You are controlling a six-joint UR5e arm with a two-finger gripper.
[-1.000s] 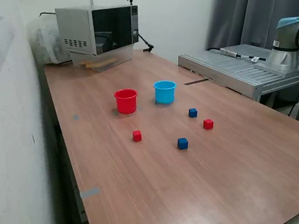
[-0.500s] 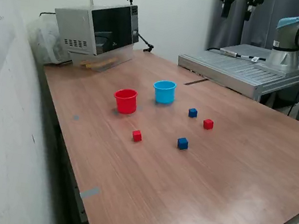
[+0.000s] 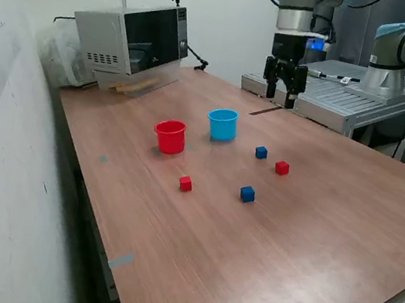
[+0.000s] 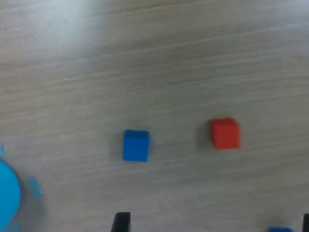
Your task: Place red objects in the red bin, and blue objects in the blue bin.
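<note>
The red bin (image 3: 170,136) and the blue bin (image 3: 222,124) stand upright side by side on the wooden table (image 3: 312,241). One blue cube (image 3: 261,152) and one red cube (image 3: 282,167) lie close together to the exterior view's right of the blue bin. Nearer the front lie another red cube (image 3: 185,184) and another blue cube (image 3: 247,194). My gripper (image 3: 280,96) hangs open and empty above the cubes. The wrist view shows a blue cube (image 4: 135,145), a red cube (image 4: 224,133), the blue bin's edge (image 4: 7,195) and my fingertips (image 4: 120,222) set wide apart.
A microwave (image 3: 133,33) sits at the table's far corner on the exterior view's left. A grey metal platform (image 3: 338,93) carrying a second arm's base (image 3: 391,63) stands behind the table. A white wall runs along the exterior view's left.
My arm has come down into the exterior view from the top. The gripper now hangs over the cubes. Cubes and cups have not moved.
</note>
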